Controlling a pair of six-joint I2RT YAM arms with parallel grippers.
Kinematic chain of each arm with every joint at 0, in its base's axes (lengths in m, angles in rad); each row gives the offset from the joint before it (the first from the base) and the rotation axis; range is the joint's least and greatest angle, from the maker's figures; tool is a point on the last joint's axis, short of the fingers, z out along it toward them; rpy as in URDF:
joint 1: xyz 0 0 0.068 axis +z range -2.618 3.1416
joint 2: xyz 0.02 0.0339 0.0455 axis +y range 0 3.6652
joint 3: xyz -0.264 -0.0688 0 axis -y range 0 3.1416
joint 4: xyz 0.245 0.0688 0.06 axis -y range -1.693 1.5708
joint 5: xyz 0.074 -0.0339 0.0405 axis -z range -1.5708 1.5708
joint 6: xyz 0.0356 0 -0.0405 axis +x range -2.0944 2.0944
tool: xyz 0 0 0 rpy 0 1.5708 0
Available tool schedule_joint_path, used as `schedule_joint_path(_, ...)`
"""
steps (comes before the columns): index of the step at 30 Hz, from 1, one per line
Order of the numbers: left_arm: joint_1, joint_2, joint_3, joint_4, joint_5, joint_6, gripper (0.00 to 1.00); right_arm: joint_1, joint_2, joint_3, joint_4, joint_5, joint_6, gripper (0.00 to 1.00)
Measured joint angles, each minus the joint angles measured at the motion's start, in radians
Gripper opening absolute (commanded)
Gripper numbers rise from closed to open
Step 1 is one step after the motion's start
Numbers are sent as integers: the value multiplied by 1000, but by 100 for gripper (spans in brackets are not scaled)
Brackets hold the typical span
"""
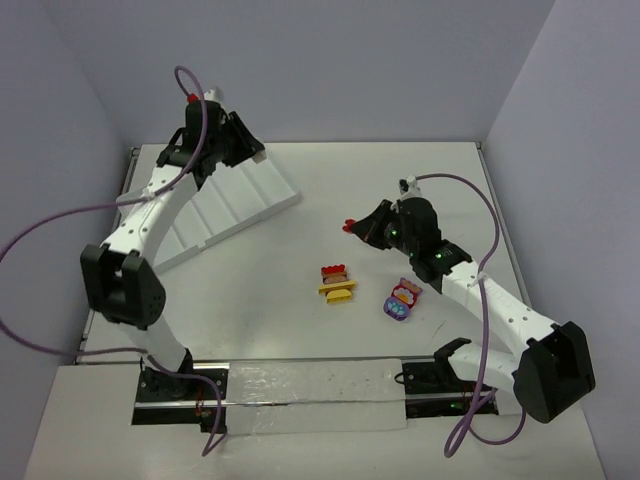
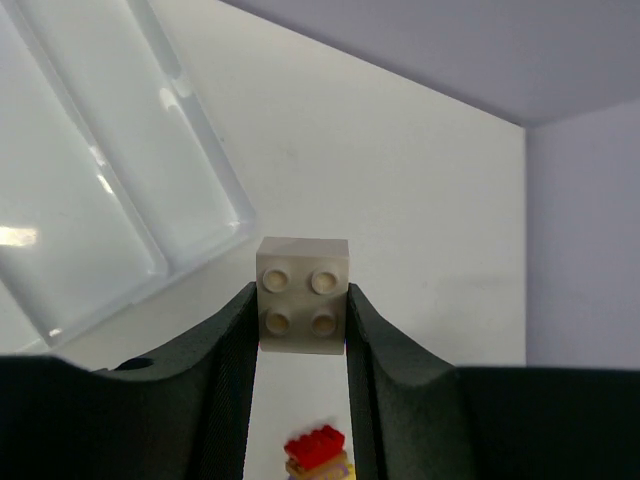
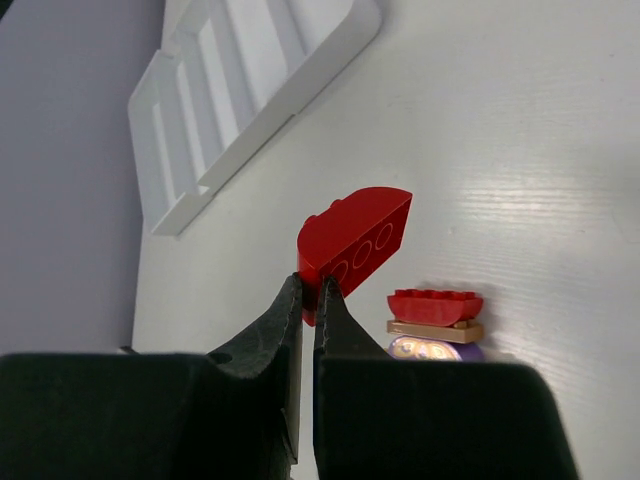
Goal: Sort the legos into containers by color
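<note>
My left gripper (image 1: 250, 150) hovers over the far end of the white tray (image 1: 235, 200), whose long compartments are the containers. It is shut on a white four-stud lego (image 2: 303, 275), pinched between the two black fingers of the left gripper (image 2: 302, 305). Right of the tray and above the table, my right gripper (image 1: 354, 227) is shut on a red curved lego (image 3: 356, 243), which the tips of the right gripper (image 3: 308, 290) nip by its edge. Two clusters of legos lie mid-table: red, brown and yellow (image 1: 337, 282), and purple, pink and white (image 1: 400, 300).
The tray (image 2: 100, 180) lies at an angle at the back left, close to the left wall. A translucent strip (image 1: 315, 395) lies along the near edge between the arm bases. Purple cables loop beside both arms. Walls close the table on three sides.
</note>
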Motion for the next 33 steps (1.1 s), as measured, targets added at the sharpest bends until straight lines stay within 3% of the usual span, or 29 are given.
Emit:
schedule_joint_path(11, 36, 428, 311, -47, -110, -3, 0, 0, -17, 34, -81, 85, -82, 0)
schedule_joint_path(21, 47, 602, 466, -65, -162, 0, 3, 0, -18, 46, -109, 129, -123, 0)
schedule_joint_path(24, 50, 652, 507, -68, -172, 6, 11, 0, -13, 49, -110, 131, -126, 0)
schedule_joint_path(27, 52, 686, 523, -73, -171, 15, 50, 0, -2, 61, -114, 130, -131, 0)
schedule_joint_path(30, 54, 707, 529, -80, -164, 23, 79, 0, 8, 73, -115, 130, -137, 0)
schedule_joint_path(33, 55, 709, 531, -90, -153, 33, 82, 0, 16, 85, -116, 129, -143, 0)
